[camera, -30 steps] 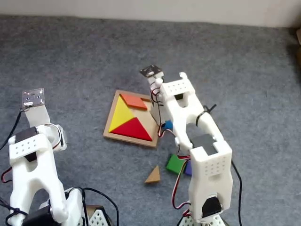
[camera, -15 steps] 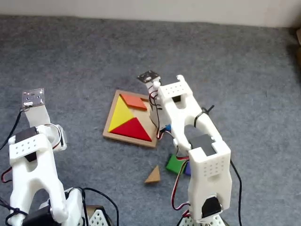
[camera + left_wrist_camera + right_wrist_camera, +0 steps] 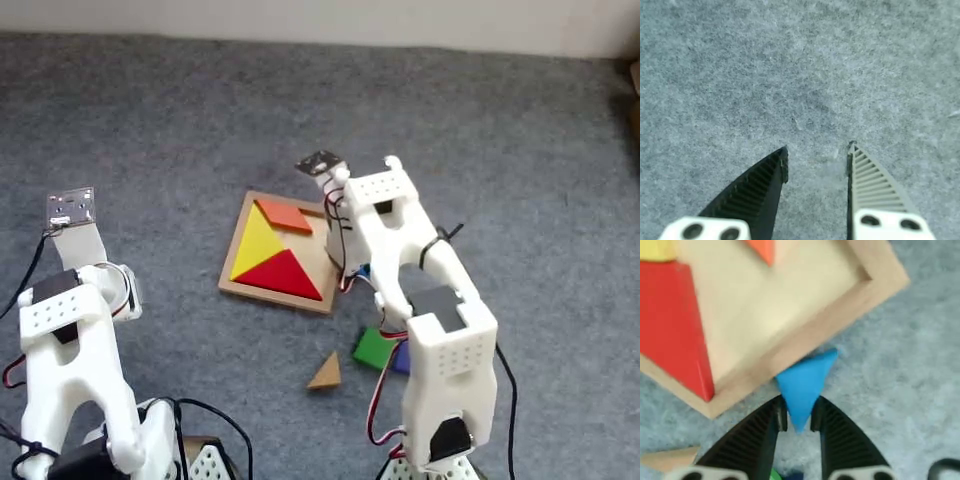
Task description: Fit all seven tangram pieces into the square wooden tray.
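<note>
Gripper [image 3: 798,415] of right arm clamps blue triangle [image 3: 807,380] beside wooden tray [image 3: 840,310].

L gripper [image 3: 817,150]: jaws apart, aimed down. L arm [image 3: 70,340] folded back. R arm [image 3: 400,250] stretched fwd. R gripper [image 3: 799,416]: jaws pinched on blue piece [image 3: 805,380] btwn fingertips.

high view: right arm [image 3: 400,250] covered the wooden tray's [image 3: 272,296] right edge and most of the blue triangle [image 3: 358,268] | purple piece [image 3: 400,362] beside green piece [image 3: 374,347] lay mostly under that arm, shape not tellable | right wrist view: yellow piece [image 3: 657,247] and tan triangle [image 3: 670,458] were cut off by the edges
</note>
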You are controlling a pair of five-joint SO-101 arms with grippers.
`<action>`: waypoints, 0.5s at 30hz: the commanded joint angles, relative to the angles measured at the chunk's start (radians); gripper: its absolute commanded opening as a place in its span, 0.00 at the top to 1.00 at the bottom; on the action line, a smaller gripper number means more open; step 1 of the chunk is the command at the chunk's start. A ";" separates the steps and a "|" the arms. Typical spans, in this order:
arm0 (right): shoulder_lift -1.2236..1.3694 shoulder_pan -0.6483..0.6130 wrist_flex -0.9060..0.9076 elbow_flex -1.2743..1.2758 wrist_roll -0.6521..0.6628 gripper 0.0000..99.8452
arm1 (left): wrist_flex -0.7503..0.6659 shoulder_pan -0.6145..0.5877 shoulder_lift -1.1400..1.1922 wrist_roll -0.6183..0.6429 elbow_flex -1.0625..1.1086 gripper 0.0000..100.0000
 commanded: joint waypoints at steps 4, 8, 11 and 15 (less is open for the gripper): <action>-0.131 0.036 -0.001 -0.061 0.044 0.97 | -0.014 0.025 -0.030 -0.003 -0.002 0.81; -0.131 0.035 -0.002 -0.061 0.055 0.97 | -0.014 0.025 -0.030 -0.003 -0.002 0.81; -0.131 0.008 -0.051 -0.061 0.043 0.97 | -0.014 0.025 -0.030 -0.003 -0.002 0.81; -0.096 -0.061 -0.145 -0.030 0.021 0.97 | -0.014 0.025 -0.030 -0.003 -0.002 0.81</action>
